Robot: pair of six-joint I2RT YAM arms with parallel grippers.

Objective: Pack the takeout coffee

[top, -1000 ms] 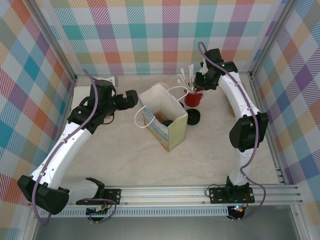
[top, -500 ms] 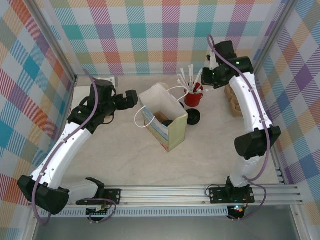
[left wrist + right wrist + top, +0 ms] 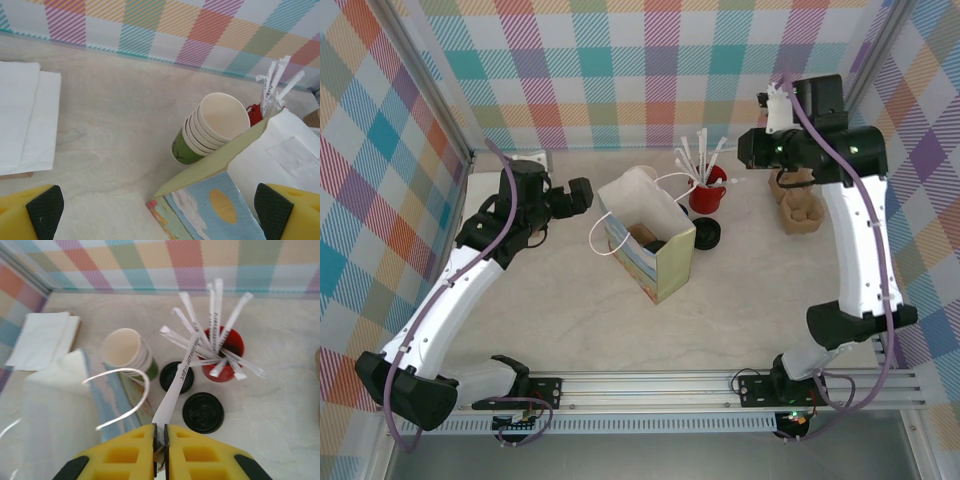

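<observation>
My right gripper (image 3: pixel 161 434) is shut on the end of a white stick (image 3: pixel 176 387), which hangs above the red cup of sticks (image 3: pixel 223 352). In the top view this gripper (image 3: pixel 752 152) is raised over the back right of the table. A stack of green paper cups (image 3: pixel 210 127) with cream insides stands behind the paper bag (image 3: pixel 650 240). Two black lids (image 3: pixel 203 412) lie beside the red cup. Something dark and round (image 3: pixel 645 238) sits inside the bag; I cannot tell whether it is the takeout coffee. My left gripper (image 3: pixel 160 215) is open over the bag's left corner, holding nothing.
White napkins (image 3: pixel 25 120) lie at the back left. Brown pulp trays (image 3: pixel 798 205) are stacked at the back right, under the right arm. The bag's white handle (image 3: pixel 125 395) arches up near my right fingers. Checked walls close in the table on three sides.
My right arm has risen and swung right and back, drawing a white stick up out of the red cup. The left arm has stayed where it was.
</observation>
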